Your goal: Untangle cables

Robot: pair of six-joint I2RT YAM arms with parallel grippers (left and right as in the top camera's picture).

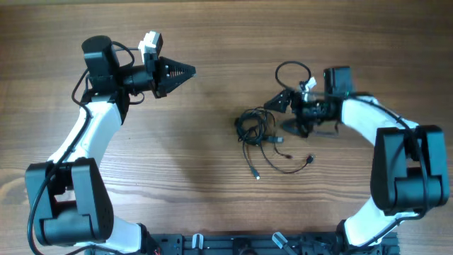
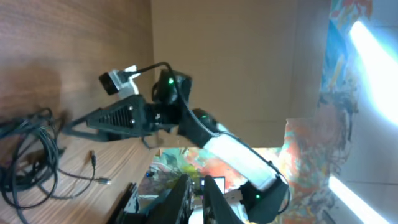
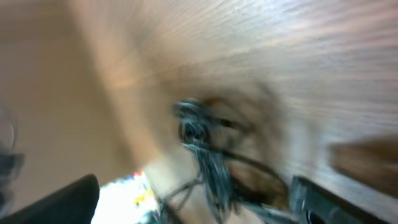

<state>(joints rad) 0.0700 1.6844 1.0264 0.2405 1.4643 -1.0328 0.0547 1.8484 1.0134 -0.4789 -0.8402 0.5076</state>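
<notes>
Two claws inspected. My left claw [image 1: 185, 71] is pinched closed, holding nothing, above the brown wooden table [image 1: 205, 191] at far left. My right claw [image 1: 285, 115] stands spread wide, gripping nothing, just right of the thin black looped cables [image 1: 256, 127]. Unobstructed wood lies between left claw and bundle.

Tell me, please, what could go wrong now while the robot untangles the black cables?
1. The right tool is open close to the cables, which lie in one tangled clump; closing there may catch several strands and tighten the tangle.
2. The left tool is shut and far from the clump, so nothing holds it down; a pull may drag the whole clump.
3. The right wrist view is blurred, so aiming is uncertain.
</notes>
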